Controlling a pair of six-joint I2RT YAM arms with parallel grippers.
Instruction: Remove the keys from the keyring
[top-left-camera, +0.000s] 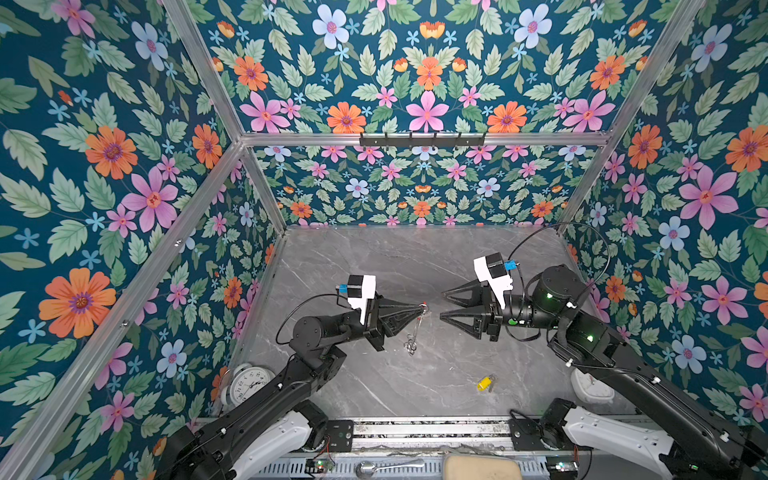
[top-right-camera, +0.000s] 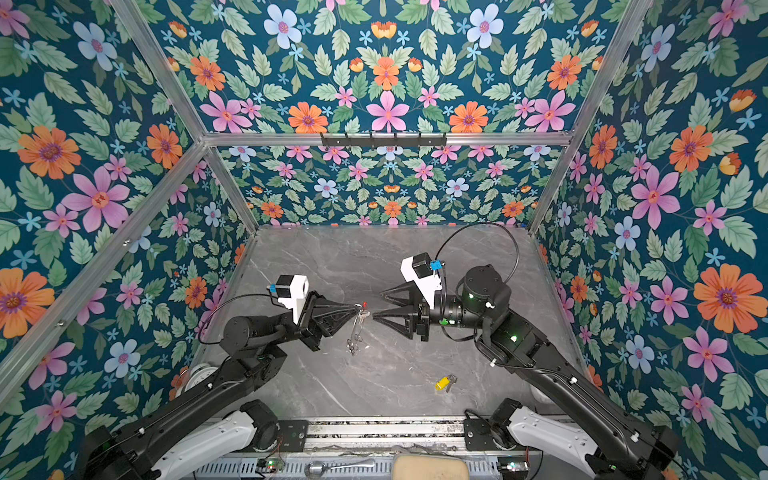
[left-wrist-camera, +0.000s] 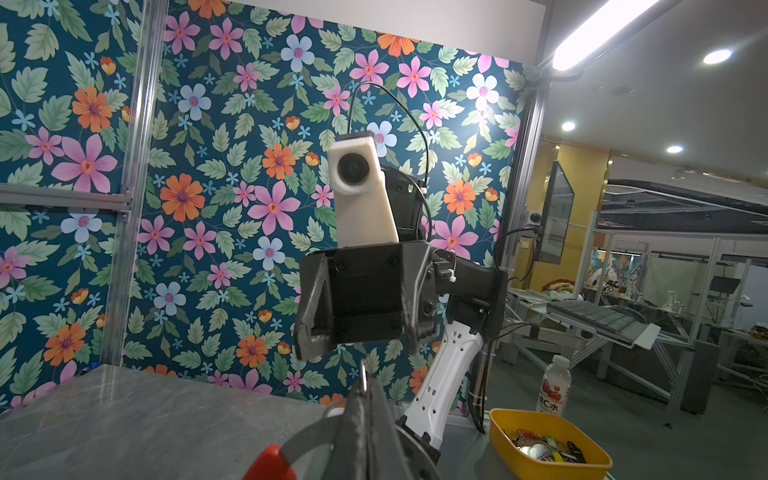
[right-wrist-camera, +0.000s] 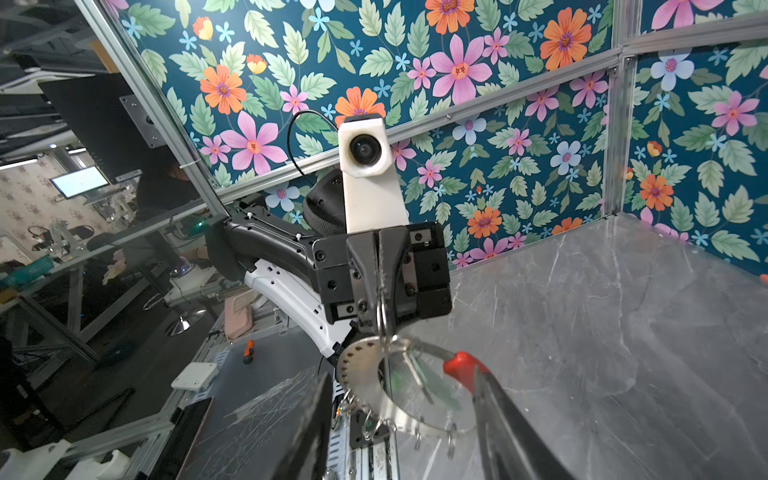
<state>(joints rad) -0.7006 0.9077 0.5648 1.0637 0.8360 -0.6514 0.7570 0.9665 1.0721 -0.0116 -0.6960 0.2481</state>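
right wrist view puts the keyring (right-wrist-camera: 361, 363) closest: a flat grey hoop with a red sleeve (right-wrist-camera: 459, 365) and small split rings (right-wrist-camera: 370, 428) dangling from its rim, pinched at its edge by the tightly closed left gripper (right-wrist-camera: 380, 316). in both top views it hangs from those tips above the table (top-left-camera: 374, 266). the yellow-tagged key (top-left-camera: 484, 383) lies off the ring on the table, well apart, toward the front. the mint-tagged key i cannot place: a pale green smear (right-wrist-camera: 434, 388) inside the hoop may be its tag, too blurred to say whether it is on the ring. the right gripper (top-left-camera: 442, 304) faces the hoop from just beside it, jaws spread wide, holding nothing

risks, as i judge them: the pinch is on a thin edge, so the hoop could swivel or slip out if the right gripper tugs sideways. closing into that clutter could catch an empty split ring or the hoop itself rather than a key. a key freed in mid-air would drop and might bounce toward the table's front edge

writing: in the left wrist view a bottle (left-wrist-camera: 555, 386) beyond the table reads "c水". the yellow tub (left-wrist-camera: 498, 417) beside it shows no legible text, and the clock (top-left-camera: 249, 384) has numerals too small to read
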